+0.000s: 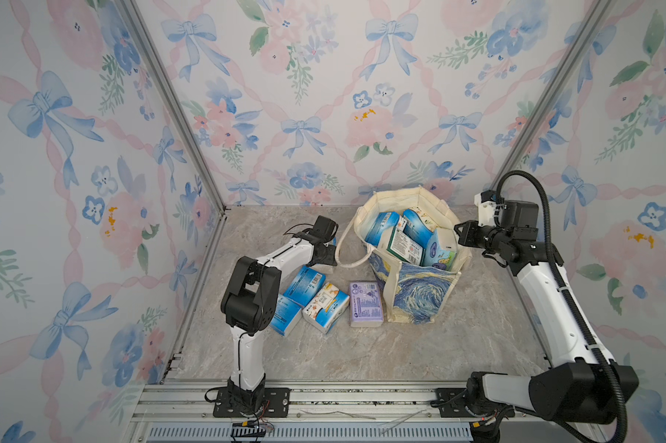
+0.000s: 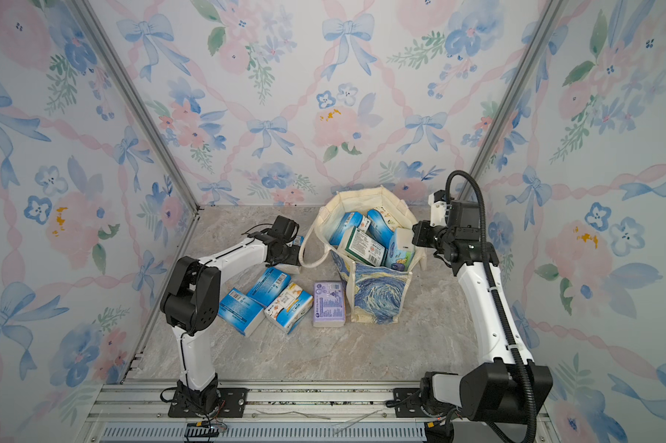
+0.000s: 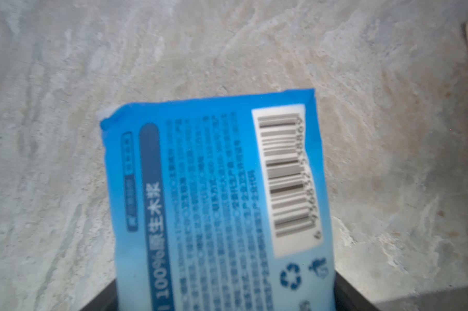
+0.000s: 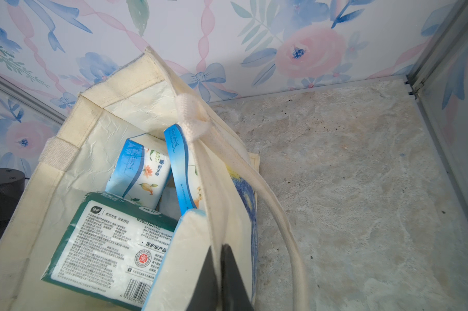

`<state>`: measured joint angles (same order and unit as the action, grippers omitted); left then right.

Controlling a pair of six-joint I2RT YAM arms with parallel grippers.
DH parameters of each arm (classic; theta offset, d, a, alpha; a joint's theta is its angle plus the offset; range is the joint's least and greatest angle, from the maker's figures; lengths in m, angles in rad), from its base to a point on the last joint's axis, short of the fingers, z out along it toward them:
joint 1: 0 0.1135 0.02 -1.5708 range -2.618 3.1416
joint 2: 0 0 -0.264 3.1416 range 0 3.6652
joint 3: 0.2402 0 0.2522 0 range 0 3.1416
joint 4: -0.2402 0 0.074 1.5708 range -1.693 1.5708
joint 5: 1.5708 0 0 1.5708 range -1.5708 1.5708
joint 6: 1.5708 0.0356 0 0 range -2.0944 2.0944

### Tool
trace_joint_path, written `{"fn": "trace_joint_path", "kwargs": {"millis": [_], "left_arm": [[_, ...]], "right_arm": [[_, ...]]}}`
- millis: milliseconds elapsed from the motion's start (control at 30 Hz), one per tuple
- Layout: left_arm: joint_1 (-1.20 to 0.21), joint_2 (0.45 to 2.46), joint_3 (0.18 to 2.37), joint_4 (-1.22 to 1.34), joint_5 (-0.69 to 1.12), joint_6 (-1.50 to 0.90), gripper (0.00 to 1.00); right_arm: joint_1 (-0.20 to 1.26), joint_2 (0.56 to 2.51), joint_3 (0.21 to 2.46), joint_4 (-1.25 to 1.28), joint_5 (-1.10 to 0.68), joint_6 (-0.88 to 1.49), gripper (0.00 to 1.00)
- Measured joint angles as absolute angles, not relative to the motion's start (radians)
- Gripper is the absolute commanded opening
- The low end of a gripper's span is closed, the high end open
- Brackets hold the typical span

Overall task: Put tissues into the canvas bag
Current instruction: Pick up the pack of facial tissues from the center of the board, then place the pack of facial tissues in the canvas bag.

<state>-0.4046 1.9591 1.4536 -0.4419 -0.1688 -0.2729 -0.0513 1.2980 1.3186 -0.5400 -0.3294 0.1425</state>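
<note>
Left wrist view: the left gripper (image 3: pixel 226 281) stands wide astride a blue pack (image 3: pixel 214 202) on the counter (image 3: pixel 389 161), jaws along its long sides, likely to squeeze its narrow width. Whether they pinch yet I cannot tell. The right gripper (image 4: pixel 220 269) is closed thin on the bag (image 4: pixel 74 129) rim, apparently propping the mouth open. Packs (image 1: pixel 404 239) fill the bag. A lilac pack (image 1: pixel 366 303) lies just beside it, and three loose packs (image 1: pixel 304 282) lie near the left arm.

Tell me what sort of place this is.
Probably a robot test cell, not a home: wallpapered panels in an aluminium frame, a marble-look tabletop, and the left arm and right arm bolted to a front rail.
</note>
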Motion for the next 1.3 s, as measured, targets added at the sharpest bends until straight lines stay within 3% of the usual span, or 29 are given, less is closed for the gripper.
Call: {"fn": "trace_joint_path", "kwargs": {"millis": [267, 533, 1000, 1300], "left_arm": [[-0.299, 1.901, 1.469, -0.443, -0.169, -0.265, 0.78], [-0.288, 1.872, 1.529, -0.464, -0.152, -0.261, 0.78], [-0.606, 1.659, 1.861, -0.410, -0.057, -0.229, 0.79], [-0.725, 1.891, 2.060, -0.355, 0.110, -0.251, 0.82]], "right_arm": [[-0.052, 1.293, 1.315, -0.537, -0.329, 0.142, 0.08], [-0.052, 1.287, 1.315, -0.535, -0.329, 0.142, 0.08], [-0.052, 1.287, 1.315, -0.533, -0.330, 0.142, 0.08], [-0.052, 1.287, 1.315, -0.533, -0.330, 0.142, 0.08]]}}
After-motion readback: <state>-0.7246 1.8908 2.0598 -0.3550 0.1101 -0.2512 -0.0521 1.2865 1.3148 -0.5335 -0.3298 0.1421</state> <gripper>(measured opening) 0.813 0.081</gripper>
